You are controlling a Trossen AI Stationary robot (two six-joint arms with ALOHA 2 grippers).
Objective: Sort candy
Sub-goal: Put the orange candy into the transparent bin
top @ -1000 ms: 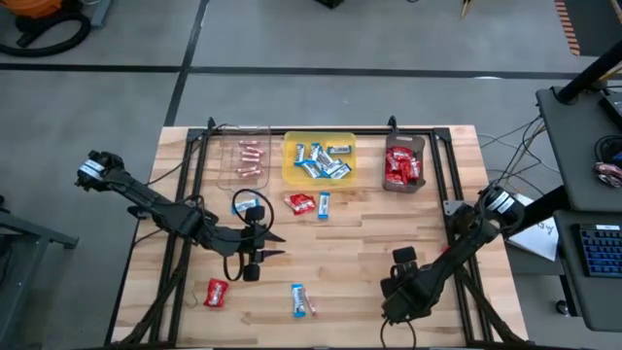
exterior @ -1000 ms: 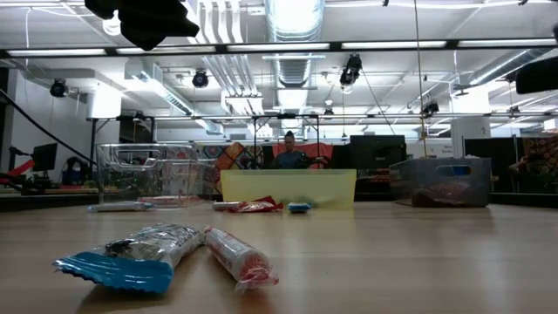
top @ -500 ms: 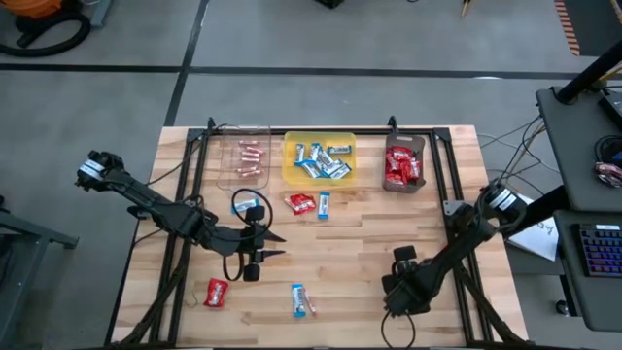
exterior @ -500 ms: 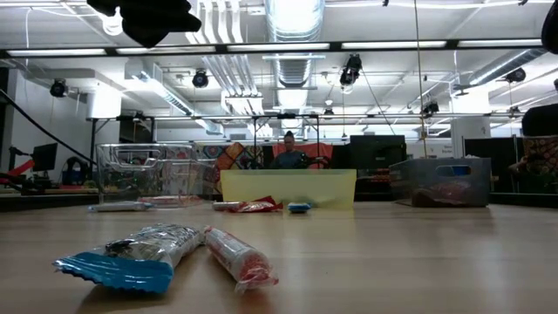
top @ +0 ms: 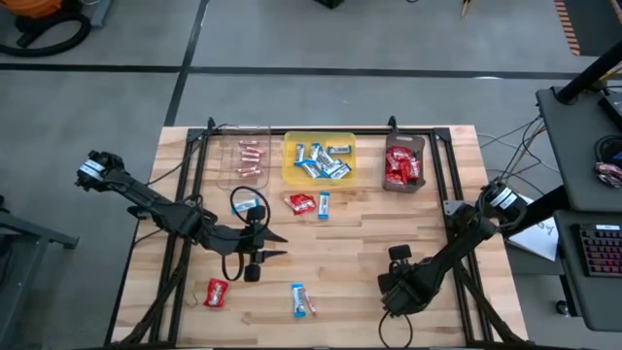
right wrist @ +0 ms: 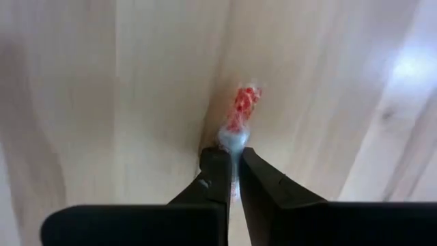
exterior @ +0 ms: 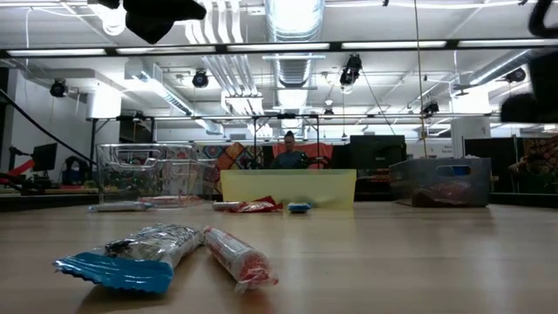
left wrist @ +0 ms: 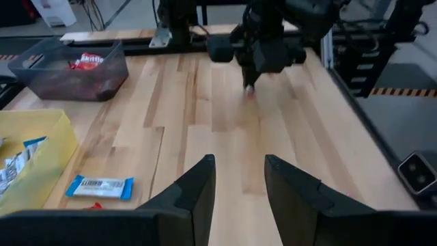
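My right gripper [right wrist: 235, 157] points down near the table's near right, shut on a thin pinkish candy stick [right wrist: 240, 106] that lies on the wood; the left wrist view shows it as well [left wrist: 250, 85]. My left gripper [top: 275, 246] hovers open and empty left of the middle. Loose candy on the table: a blue-and-white bar [top: 249, 207], a red packet [top: 299, 202], a second bar [top: 324, 204], a red packet [top: 216, 292], and a bar with a stick [top: 302, 299] near the front. My right gripper pinches the stick's pale middle between its two fingertips, coming from above and pointing down. The rest of the stick reaches out past the fingertips and lies flat on the table.
Three trays stand along the far edge: a clear one [top: 243, 156] with pinkish sticks, a yellow one [top: 292, 167] with blue-and-white bars, a dark one [top: 420, 148] with red packets. A cable loops around the bar by my left gripper. Black frame rails run along both sides.
My right gripper has sunk a little toward the table at the near right and tipped more steeply down.
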